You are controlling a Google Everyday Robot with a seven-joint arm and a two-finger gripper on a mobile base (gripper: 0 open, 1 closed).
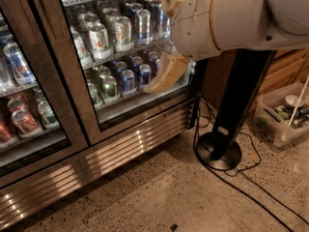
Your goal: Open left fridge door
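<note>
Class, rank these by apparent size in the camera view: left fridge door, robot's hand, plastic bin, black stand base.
1. The left fridge door, though partly cropped.
2. The hand, open before the right door; nearness to the camera enlarges it.
3. The plastic bin, then the black stand base.

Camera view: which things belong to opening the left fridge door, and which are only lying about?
For the job:
- left fridge door, shut
- gripper, open, in front of the right fridge door

Lying about:
- black stand
- plastic bin on the floor
</note>
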